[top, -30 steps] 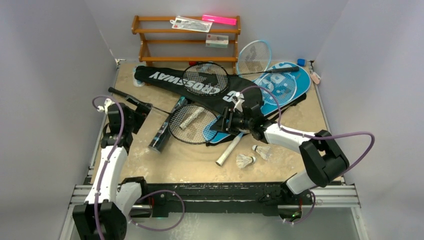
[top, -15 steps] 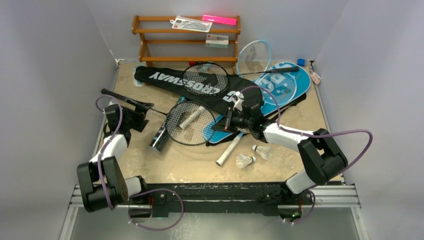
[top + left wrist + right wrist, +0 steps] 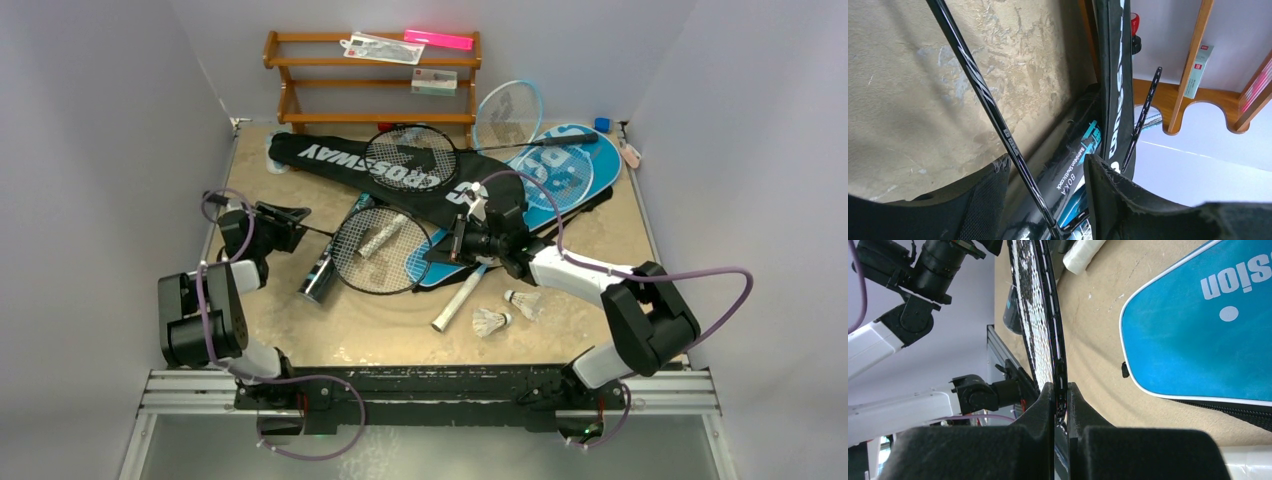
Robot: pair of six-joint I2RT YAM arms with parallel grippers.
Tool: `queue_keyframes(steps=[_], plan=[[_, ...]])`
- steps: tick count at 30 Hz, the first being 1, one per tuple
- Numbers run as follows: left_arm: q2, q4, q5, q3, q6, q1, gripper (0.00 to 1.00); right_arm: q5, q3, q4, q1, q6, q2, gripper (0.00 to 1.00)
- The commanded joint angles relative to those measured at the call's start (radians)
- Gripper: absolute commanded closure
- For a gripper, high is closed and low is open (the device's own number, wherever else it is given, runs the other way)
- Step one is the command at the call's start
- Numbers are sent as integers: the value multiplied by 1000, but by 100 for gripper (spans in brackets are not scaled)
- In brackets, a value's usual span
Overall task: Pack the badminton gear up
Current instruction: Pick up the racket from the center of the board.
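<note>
Two arms share one black racket point(image 3: 380, 248) in the overhead view. The right gripper point(image 3: 452, 247) sits at the rim of its head, beside the blue cover point(image 3: 565, 165). The left gripper point(image 3: 288, 215) straddles the thin shaft point(image 3: 318, 226) near the left edge of the table point(image 3: 400, 335). A black tube point(image 3: 322, 278) lies at the head's left rim, the black cover point(image 3: 330, 158) lies behind, and two shuttlecocks point(image 3: 490, 322) lie near the front. We judge the step to be lifting this racket toward a cover. To do it well, both ends should rise level, so the left side ought to clamp before anything moves.

From the left wrist, we see the shaft running between the fingers point(image 3: 983, 200), which stand roughly half apart. It passes closer to one pad, yet nothing squeezes it.

From the right wrist, the fingers point(image 3: 1045, 405) are pressed together on the frame's rim, with the strings stretching away from them. We reckon so thin an edge could twist in that pinch if pulled sideways.
</note>
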Motion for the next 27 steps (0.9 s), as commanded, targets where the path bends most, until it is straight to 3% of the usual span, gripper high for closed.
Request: queue_keyframes(steps=[1, 6, 8, 10, 11, 15, 16, 23, 27], plan=[[63, 147, 37, 11, -34, 2, 46, -41, 22, -3, 4, -17, -38, 100], [110, 190, 42, 10, -39, 0, 61, -44, 23, -9, 4, -20, -42, 100], [126, 202, 49, 16, -39, 0, 73, -47, 24, -13, 4, -23, -43, 100], [136, 202, 58, 31, -34, 0, 98, -45, 23, -22, 4, -28, -51, 100], [135, 189, 65, 40, -29, 0, 100, -40, 23, -30, 3, -34, -57, 98], [61, 138, 70, 49, -27, 0, 100, 41, 39, -137, -3, -116, -132, 62], [27, 106, 65, 54, -23, 1, 100, 75, 49, -171, -5, -150, -155, 59], [-243, -267, -56, 135, 48, -2, 100, 263, 139, -380, -8, -377, -248, 39], [-356, -530, -144, 208, 70, -2, 100, 375, 219, -438, -7, -546, -232, 40]])
